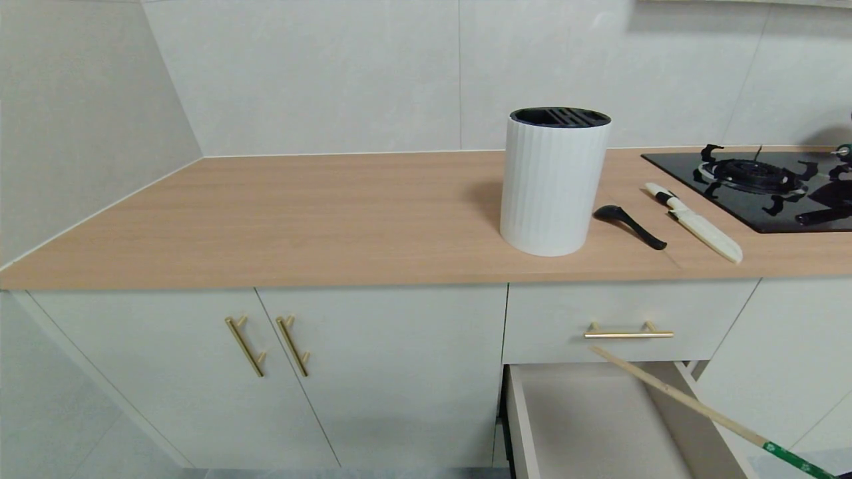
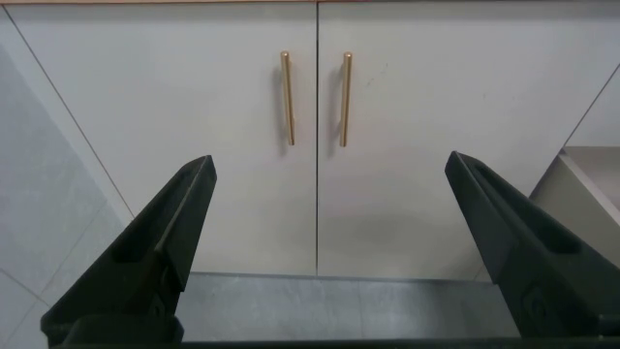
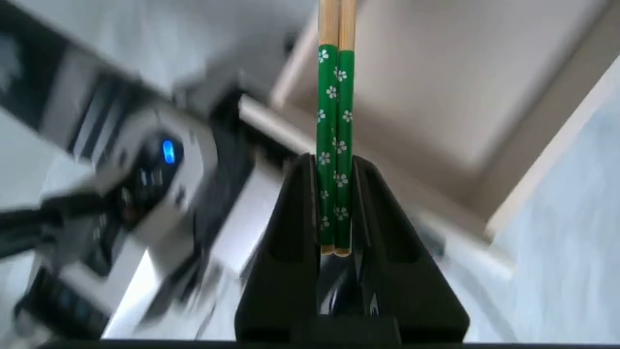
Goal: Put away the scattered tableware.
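Observation:
A pair of wooden chopsticks [image 3: 334, 116] with green flowered ends is clamped in my right gripper [image 3: 335, 208]. In the head view the chopsticks [image 1: 692, 402] slant across the open lower drawer [image 1: 532, 426]. On the wooden counter [image 1: 299, 219] a white ribbed utensil holder [image 1: 552, 183] stands upright. Beside it lie a black spoon [image 1: 629, 225] and a white knife [image 1: 695, 223]. My left gripper [image 2: 334, 247] is open, low in front of the white cabinet doors [image 2: 320, 165], with nothing between its fingers.
A black gas hob [image 1: 759, 183] sits at the counter's right end. Below the counter are two cabinet doors with gold handles [image 1: 266, 346] and a shut drawer with a gold handle [image 1: 629, 332] above the open one.

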Available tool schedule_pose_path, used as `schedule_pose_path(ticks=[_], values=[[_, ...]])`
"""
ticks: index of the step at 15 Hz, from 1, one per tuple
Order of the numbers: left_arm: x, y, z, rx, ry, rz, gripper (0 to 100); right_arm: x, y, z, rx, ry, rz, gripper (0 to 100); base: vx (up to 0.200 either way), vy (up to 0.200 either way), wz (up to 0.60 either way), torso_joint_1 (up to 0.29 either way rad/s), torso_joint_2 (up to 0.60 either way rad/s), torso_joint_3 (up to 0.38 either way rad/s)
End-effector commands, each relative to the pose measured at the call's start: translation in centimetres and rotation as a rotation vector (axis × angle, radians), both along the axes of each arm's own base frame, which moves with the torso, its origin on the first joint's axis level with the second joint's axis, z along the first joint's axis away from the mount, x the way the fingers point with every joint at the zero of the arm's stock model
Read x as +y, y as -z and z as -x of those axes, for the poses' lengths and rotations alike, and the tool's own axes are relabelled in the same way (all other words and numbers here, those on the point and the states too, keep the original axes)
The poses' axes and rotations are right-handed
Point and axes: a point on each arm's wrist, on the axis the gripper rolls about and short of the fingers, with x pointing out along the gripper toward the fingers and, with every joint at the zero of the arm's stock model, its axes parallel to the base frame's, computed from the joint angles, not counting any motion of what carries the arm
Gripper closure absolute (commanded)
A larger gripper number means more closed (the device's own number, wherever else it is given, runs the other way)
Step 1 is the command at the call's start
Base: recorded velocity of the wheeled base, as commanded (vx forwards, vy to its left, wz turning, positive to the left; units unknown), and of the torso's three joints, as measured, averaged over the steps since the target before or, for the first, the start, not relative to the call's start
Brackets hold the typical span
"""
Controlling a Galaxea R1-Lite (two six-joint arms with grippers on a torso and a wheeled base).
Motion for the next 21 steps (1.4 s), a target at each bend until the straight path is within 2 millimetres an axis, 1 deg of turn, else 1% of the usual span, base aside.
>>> schedule_pose_path(ticks=[1, 5, 6, 7, 8, 9, 11, 12, 13, 15, 18, 21], values=[[0.0, 0.0, 0.0, 0.0, 0.0, 0.0, 0, 1.1, 1.8, -2.7, 0.154, 0.001, 0.063, 100, 0.0, 0.0, 0.0, 0.0, 0.0, 0.0], [0.0, 0.0, 0.0, 0.0, 0.0, 0.0, 0, 2.8, 4.8, -7.0, 0.357, 0.117, 0.112, 100, 0.0, 0.0, 0.0, 0.0, 0.0, 0.0], [0.0, 0.0, 0.0, 0.0, 0.0, 0.0, 0, 3.2, 5.4, -7.9, 0.377, 0.138, 0.112, 100, 0.0, 0.0, 0.0, 0.0, 0.0, 0.0], [0.0, 0.0, 0.0, 0.0, 0.0, 0.0, 0, 3.6, 6.1, -8.9, 0.392, 0.202, 0.099, 100, 0.0, 0.0, 0.0, 0.0, 0.0, 0.0], [0.0, 0.0, 0.0, 0.0, 0.0, 0.0, 0, 3.9, 6.4, -9.4, 0.394, 0.229, 0.086, 100, 0.0, 0.0, 0.0, 0.0, 0.0, 0.0], [0.0, 0.0, 0.0, 0.0, -0.002, 0.0, 0, 5.0, 7.4, -10.0, 0.415, 0.25, 0.098, 100, 0.0, 0.0, 0.0, 0.0, 0.0, 0.0], [0.0, 0.0, 0.0, 0.0, 0.0, 0.0, 0, 6.0, 8.8, -10.9, 0.423, 0.296, 0.179, 100, 0.0, 0.0, 0.0, 0.0, 0.0, 0.0], [0.0, 0.0, 0.0, 0.0, -0.002, 0.0, 0, 6.2, 9.2, -11.1, 0.418, 0.318, 0.196, 100, 0.0, 0.0, 0.0, 0.0, 0.0, 0.0], [0.0, 0.0, 0.0, 0.0, 0.0, 0.0, 0, 6.9, 10.2, -11.4, 0.408, 0.339, 0.241, 100, 0.0, 0.0, 0.0, 0.0, 0.0, 0.0], [0.0, 0.0, 0.0, 0.0, 0.0, 0.0, 0, 7.3, 10.7, -11.7, 0.387, 0.332, 0.241, 100, 0.0, 0.0, 0.0, 0.0, 0.0, 0.0], [0.0, 0.0, 0.0, 0.0, 0.0, 0.0, 0, 7.5, 11.9, -11.9, 0.345, 0.335, 0.231, 100, 0.0, 0.0, 0.0, 0.0, 0.0, 0.0], [0.0, 0.0, 0.0, 0.0, 0.0, 0.0, 0, 7.7, 12.3, -12.1, 0.326, 0.34, 0.26, 100, 0.0, 0.0, 0.0, 0.0, 0.0, 0.0]])
